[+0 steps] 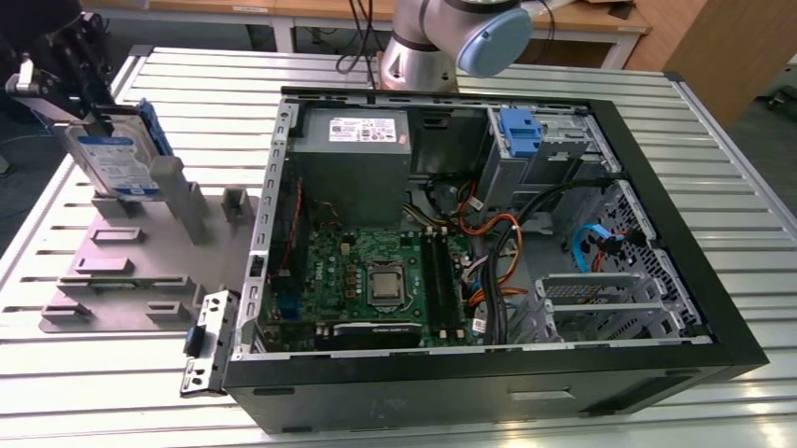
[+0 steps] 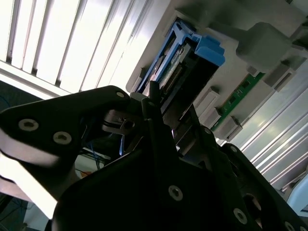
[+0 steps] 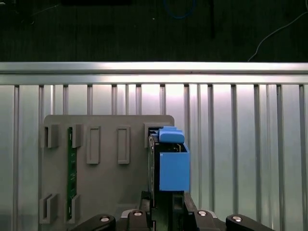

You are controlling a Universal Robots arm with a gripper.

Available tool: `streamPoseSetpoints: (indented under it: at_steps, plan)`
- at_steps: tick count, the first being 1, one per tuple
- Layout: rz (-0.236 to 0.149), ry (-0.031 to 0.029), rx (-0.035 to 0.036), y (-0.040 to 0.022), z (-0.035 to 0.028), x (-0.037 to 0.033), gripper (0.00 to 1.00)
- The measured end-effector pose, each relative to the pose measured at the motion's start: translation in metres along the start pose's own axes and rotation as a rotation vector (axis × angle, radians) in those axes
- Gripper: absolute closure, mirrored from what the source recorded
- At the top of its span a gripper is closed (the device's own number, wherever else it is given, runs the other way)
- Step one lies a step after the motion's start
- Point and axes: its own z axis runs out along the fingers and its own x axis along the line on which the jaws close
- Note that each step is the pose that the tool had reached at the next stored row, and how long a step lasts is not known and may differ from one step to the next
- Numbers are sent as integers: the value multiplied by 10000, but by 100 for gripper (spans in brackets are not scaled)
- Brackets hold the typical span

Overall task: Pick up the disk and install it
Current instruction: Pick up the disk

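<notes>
Pick-up step: black gripper [image 3: 167, 204] sits at the top edge of the flat silver metal disk in its blue plastic carrier [image 1: 115, 161], upright in a slot of the grey slotted fixture plate [image 1: 118, 271], clamped or just straddling can't tell, and freeing it likely needs a firm hold and a straight pull.

An open computer case [image 1: 412, 392] and a grey slotted fixture [image 1: 162, 271] are being borne by a slatted metal table [image 1: 212, 84].
</notes>
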Motion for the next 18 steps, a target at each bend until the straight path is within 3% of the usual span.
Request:
streamPoseSetpoints:
  at_steps: [2, 18]
  plan:
    - [0, 0, 0, 1, -27, -1, 65]
    - [1, -4, -5, 1, -45, -2, 65]
